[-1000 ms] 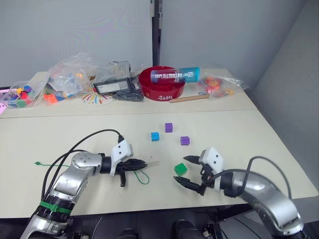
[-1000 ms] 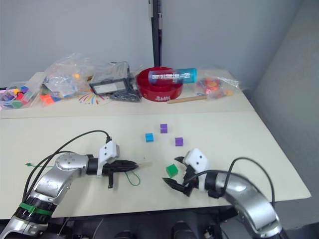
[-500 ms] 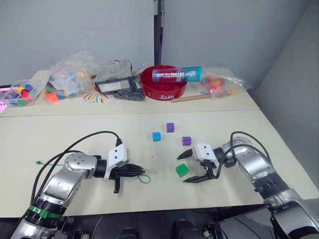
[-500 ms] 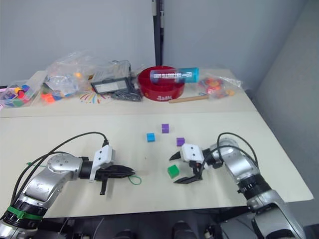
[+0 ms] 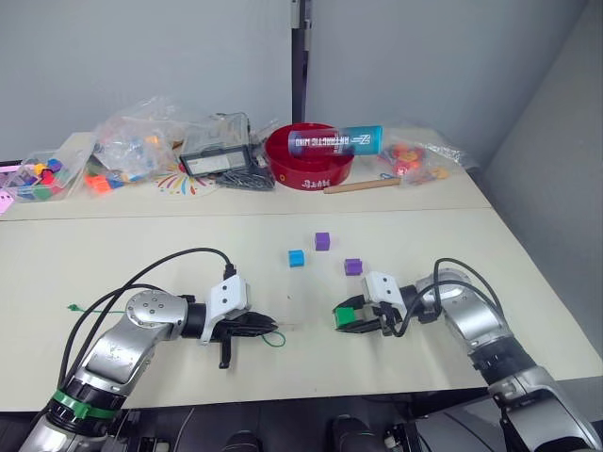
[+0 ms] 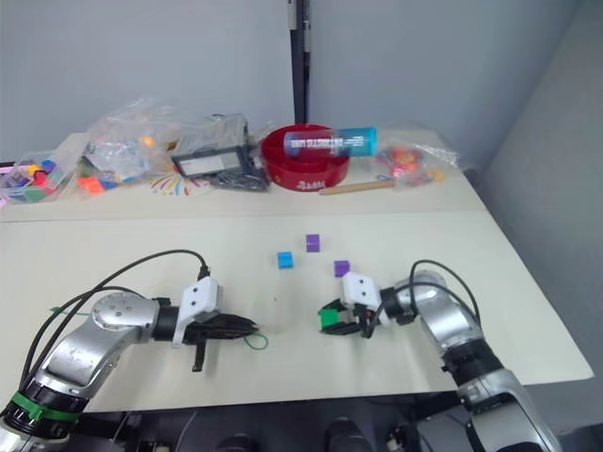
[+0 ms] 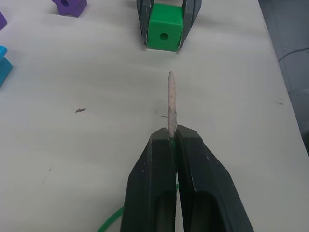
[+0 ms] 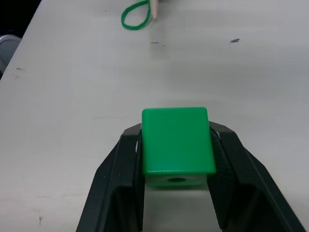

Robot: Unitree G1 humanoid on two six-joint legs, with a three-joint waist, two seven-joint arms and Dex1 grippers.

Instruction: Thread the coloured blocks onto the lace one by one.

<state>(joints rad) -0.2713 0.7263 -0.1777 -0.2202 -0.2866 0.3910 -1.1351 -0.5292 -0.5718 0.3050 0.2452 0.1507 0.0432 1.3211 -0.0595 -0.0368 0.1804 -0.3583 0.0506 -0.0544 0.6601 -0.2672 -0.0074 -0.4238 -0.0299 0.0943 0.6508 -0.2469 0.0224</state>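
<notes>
Our right pincer (image 5: 350,318) is clamped on the small green plastic cube (image 8: 177,144), hole facing the thin green lace's (image 5: 271,339) stiff pale tip (image 7: 171,102), which our left pincer (image 7: 172,145) pinches just behind. We judge the cube light, hard and slippery; hold its flat sides.

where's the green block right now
The green block sits between the right gripper jaws on the near table, right of centre, just below the purple block, facing the lace tip.

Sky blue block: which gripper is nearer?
Right. The right gripper, shut on the green block, sits a short way right of the sky blue block and nearer the robot; the left gripper, pinching the lace tip, lies slightly farther.
</notes>
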